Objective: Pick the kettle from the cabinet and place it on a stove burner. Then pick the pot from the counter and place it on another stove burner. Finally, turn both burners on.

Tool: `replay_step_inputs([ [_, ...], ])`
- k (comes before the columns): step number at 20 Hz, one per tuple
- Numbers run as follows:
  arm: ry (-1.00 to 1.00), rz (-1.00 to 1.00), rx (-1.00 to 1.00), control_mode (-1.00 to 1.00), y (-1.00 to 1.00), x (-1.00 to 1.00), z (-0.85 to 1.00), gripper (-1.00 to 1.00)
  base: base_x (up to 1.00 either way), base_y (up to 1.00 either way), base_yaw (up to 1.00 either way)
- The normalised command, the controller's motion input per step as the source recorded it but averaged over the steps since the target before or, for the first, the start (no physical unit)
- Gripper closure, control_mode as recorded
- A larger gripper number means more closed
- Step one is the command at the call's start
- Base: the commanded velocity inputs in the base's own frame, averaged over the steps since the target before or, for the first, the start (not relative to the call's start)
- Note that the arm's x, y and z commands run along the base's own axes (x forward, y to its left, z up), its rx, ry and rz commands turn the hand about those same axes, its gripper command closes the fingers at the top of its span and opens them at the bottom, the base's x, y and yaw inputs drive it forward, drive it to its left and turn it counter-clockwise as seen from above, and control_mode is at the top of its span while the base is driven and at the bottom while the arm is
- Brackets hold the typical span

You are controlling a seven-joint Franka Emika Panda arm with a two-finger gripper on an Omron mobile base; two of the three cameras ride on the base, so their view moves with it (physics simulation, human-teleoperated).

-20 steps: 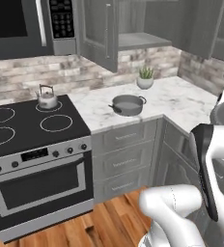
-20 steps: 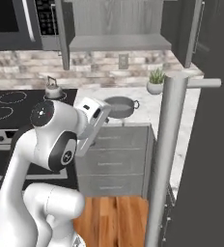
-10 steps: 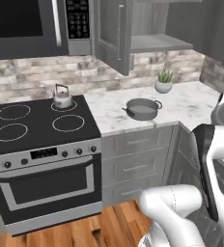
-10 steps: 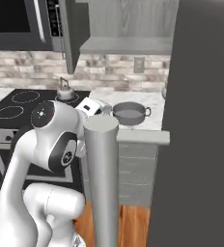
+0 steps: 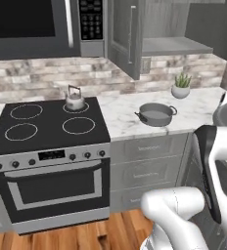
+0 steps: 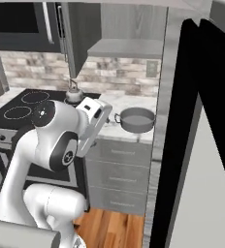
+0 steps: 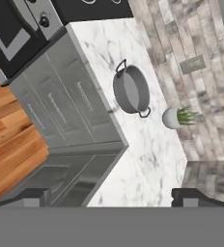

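Observation:
The small silver kettle (image 5: 75, 99) (image 6: 74, 94) stands on the back right stove burner (image 5: 88, 106) of the black cooktop. The front right burner (image 5: 79, 125) and both left rings are bare. The wide grey pot (image 5: 157, 114) (image 6: 137, 119) (image 7: 132, 89) sits on the white marble counter (image 5: 123, 122) to the right of the stove. The grey cabinet (image 5: 124, 36) above hangs with its door open. My gripper (image 7: 113, 197) is open with nothing between its fingers, high above the floor in front of the counter and well short of the pot.
A small plant in a white pot (image 5: 181, 88) (image 7: 174, 117) stands behind the pot by the brick wall. A microwave (image 5: 32, 24) hangs over the stove. Knobs (image 5: 47, 157) line the stove front. A tall grey and black panel (image 6: 201, 145) rises close on the right.
The base has moved, so the whole scene has slid right in the left base view and the stove is still on the left. Kettle and pot have kept their places. The gripper stays open.

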Motion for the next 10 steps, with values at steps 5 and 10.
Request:
replay_step_inputs([
  [5, 0.00, 0.00, 0.00, 1.00, 0.00, 0.00, 0.00, -1.00, 0.44, -0.37, 0.28],
  [10, 0.00, 0.00, 0.00, 1.00, 0.00, 0.00, 0.00, -1.00, 0.41, -0.41, 0.25],
])
